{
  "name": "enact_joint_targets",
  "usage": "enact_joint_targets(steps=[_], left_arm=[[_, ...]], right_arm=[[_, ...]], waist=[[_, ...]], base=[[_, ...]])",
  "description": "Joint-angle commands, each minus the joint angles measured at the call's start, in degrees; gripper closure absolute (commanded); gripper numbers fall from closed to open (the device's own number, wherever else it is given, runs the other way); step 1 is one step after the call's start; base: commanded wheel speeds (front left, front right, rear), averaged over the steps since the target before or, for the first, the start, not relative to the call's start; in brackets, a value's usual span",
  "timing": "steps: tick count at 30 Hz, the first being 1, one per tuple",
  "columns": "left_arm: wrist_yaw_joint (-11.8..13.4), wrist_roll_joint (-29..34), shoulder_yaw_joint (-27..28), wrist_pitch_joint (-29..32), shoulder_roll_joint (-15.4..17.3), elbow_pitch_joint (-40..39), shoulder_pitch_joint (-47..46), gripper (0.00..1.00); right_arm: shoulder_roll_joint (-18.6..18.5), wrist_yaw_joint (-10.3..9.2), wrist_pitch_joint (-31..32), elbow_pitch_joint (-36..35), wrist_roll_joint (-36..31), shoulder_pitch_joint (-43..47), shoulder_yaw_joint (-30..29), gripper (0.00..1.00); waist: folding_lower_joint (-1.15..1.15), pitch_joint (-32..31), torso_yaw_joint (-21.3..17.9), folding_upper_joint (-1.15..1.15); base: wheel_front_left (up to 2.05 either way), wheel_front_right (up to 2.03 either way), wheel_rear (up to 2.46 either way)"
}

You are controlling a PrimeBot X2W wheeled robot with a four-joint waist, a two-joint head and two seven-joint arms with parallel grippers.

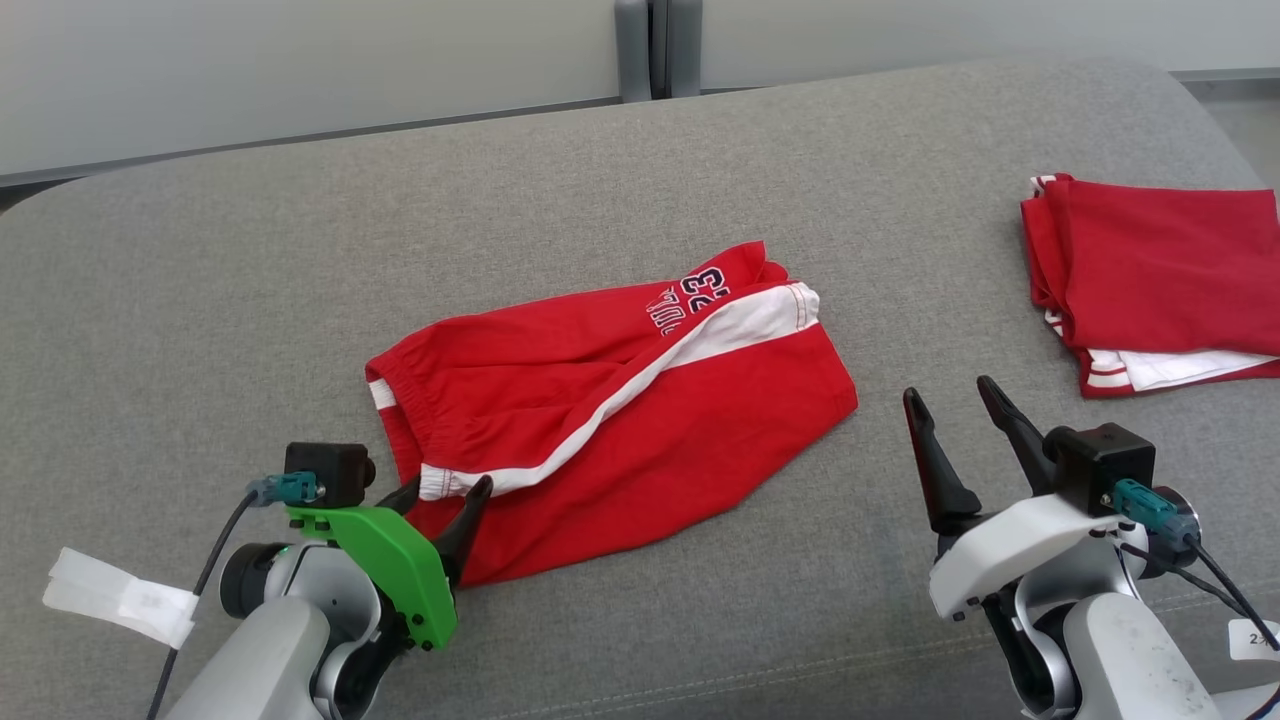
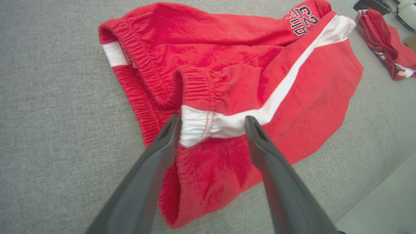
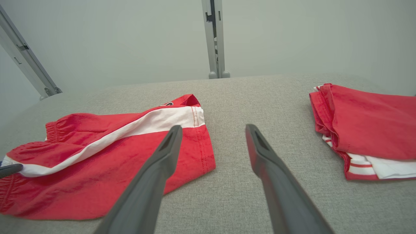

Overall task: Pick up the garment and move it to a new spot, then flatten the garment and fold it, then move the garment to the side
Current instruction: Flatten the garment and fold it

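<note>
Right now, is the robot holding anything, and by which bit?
Nothing is held. The left pincer is open, astride the waistband end of the red shorts; the right pincer is open over the grey cushion.

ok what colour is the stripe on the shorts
White stripe on red shorts; clearest in the left wrist view.

Free grey cushion [image 1: 640, 180] ahead of the right gripper [image 1: 948, 390] — cloth lay on both flanks.
Bare surface ran between and beyond its spread jaws; the red shorts [image 1: 620, 420] lay to its left, a folded red garment [image 1: 1160, 270] well apart to its right. The left gripper [image 1: 447, 487] straddled the shorts' waistband corner, jaws apart — bare cushion lay to its left.
</note>
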Motion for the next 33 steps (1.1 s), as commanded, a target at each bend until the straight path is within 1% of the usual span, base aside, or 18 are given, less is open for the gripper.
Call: enact_joint_targets(steps=[1,3,5,6,7,9,10,14,17,21,23,28,33], left_arm=[[-0.1,-0.2,-0.1,0.2,0.4,-0.1,-0.5,0.00],[-0.3,-0.3,-0.4,0.4,0.6,-0.6,-0.3,0.24],[-0.4,-0.3,-0.6,0.9,0.9,-1.0,-0.1,0.51],[-0.4,-0.3,-0.6,1.0,1.0,-1.2,0.0,0.56],[-0.5,-0.4,-0.7,1.1,1.1,-1.3,0.1,0.66],[-0.5,-0.4,-0.9,1.2,1.2,-1.4,0.2,0.92],[-0.5,-0.5,-1.0,1.5,1.2,-1.4,0.3,1.00],[-0.5,-0.2,-1.7,1.4,0.6,-1.1,0.4,1.00],[-0.1,0.4,-1.6,-0.2,0.3,-1.3,-0.1,1.00],[0.1,1.0,-1.8,-1.4,0.2,-1.4,-0.8,1.00],[0.3,1.3,-1.6,-2.1,0.3,-1.8,-1.0,1.00],[0.5,1.6,-1.4,-4.2,-0.4,-3.5,-1.3,1.00],[0.8,2.1,-1.7,-5.6,-1.5,-4.0,-1.8,1.00]], right_arm=[[-0.2,-0.04,-0.4,0.1,-0.1,0.3,-0.2,0.00],[-0.1,-0.04,-0.3,0.1,-0.2,0.3,-0.1,0.00],[-0.1,-0.04,-0.2,0.0,-0.3,0.3,0.0,0.00],[0.0,-0.04,-0.2,0.0,-0.4,0.3,0.1,0.00],[0.0,-0.04,-0.1,-0.1,-0.4,0.4,0.3,0.00],[0.0,-0.04,0.0,-0.1,-0.4,0.3,0.5,0.00],[0.0,-0.04,0.0,-0.1,-0.4,0.3,0.6,0.00],[-0.4,-0.04,0.2,0.0,-0.1,-0.1,0.7,0.00],[-0.9,-0.04,0.6,0.3,0.1,-0.8,1.1,0.00],[-2.9,-0.04,2.7,1.2,1.4,-3.4,1.2,0.00],[-4.5,-0.04,4.2,2.1,2.0,-5.5,1.3,0.00],[-8.1,-0.04,7.9,7.7,5.9,-12.3,3.2,0.00],[-10.2,-0.04,11.6,15.1,12.9,-19.1,7.1,0.00]], waist=[[0.00,-0.1,0.1,0.00],[0.00,-0.2,0.3,0.00],[0.00,-0.3,0.5,0.00],[0.00,-0.3,0.5,0.00],[0.00,-0.3,0.6,0.00],[0.00,-0.4,0.6,0.00],[0.00,-0.3,0.6,0.00],[0.00,-0.2,0.6,0.00],[0.00,0.0,0.7,0.00],[0.00,0.6,1.6,0.00],[0.00,1.0,2.4,0.00],[0.00,2.3,4.8,0.00],[0.00,4.1,7.1,0.00]], base=[[0.00,0.00,0.00],[0.00,0.00,0.00],[0.00,0.00,0.00],[0.00,0.00,0.00],[0.00,0.00,0.00],[0.00,0.00,0.00],[0.00,0.00,0.00],[0.00,0.00,0.00],[0.00,0.00,0.00],[0.00,0.00,0.00],[0.00,0.00,0.00],[0.00,0.00,0.00],[0.00,0.00,0.00]])
